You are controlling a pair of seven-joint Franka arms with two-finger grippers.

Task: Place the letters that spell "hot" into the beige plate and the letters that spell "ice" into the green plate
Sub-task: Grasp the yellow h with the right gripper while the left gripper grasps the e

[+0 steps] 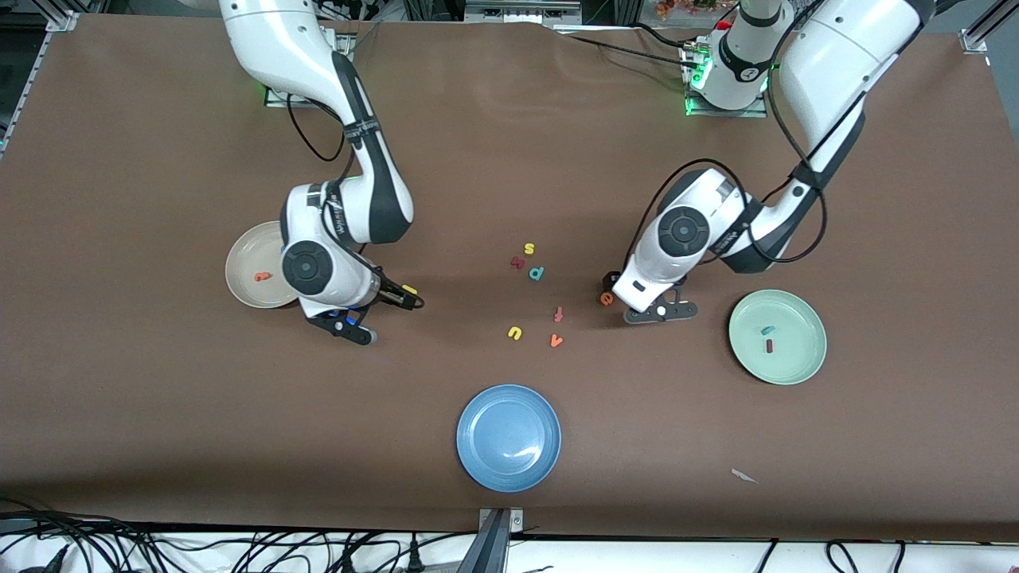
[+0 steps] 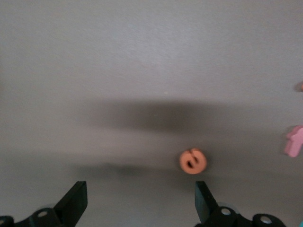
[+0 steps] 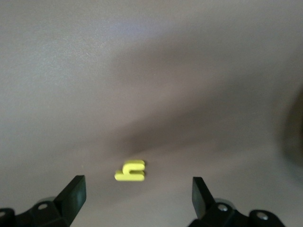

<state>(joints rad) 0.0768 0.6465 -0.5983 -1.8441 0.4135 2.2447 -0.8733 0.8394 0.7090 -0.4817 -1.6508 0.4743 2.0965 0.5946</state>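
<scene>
The beige plate point(image 1: 239, 267) holds the orange "t" point(image 1: 262, 277). Beside it, my right gripper point(image 1: 402, 296) point(image 3: 138, 198) hangs open just over the table, with the yellow "h" point(image 1: 410, 290) point(image 3: 130, 171) lying just ahead of its fingertips. The green plate point(image 1: 800, 358) holds the teal "c" point(image 1: 767, 329) and the dark red "i" point(image 1: 769, 345). My left gripper point(image 1: 617, 291) point(image 2: 141, 198) is open and low. The orange "e" point(image 1: 607, 298) point(image 2: 192, 161) lies on the table close to one fingertip. A small blue bit point(image 1: 348, 321) shows under the right hand; I cannot tell whether it is the "o".
Loose letters lie mid-table: yellow "s" point(image 1: 529, 249), a dark red letter point(image 1: 517, 262), teal "p" point(image 1: 537, 273), red-orange "f" point(image 1: 559, 314), yellow "u" point(image 1: 515, 333), orange "v" point(image 1: 556, 341). A blue plate point(image 1: 509, 469) sits nearer the camera. A paper scrap point(image 1: 744, 476) lies near the front edge.
</scene>
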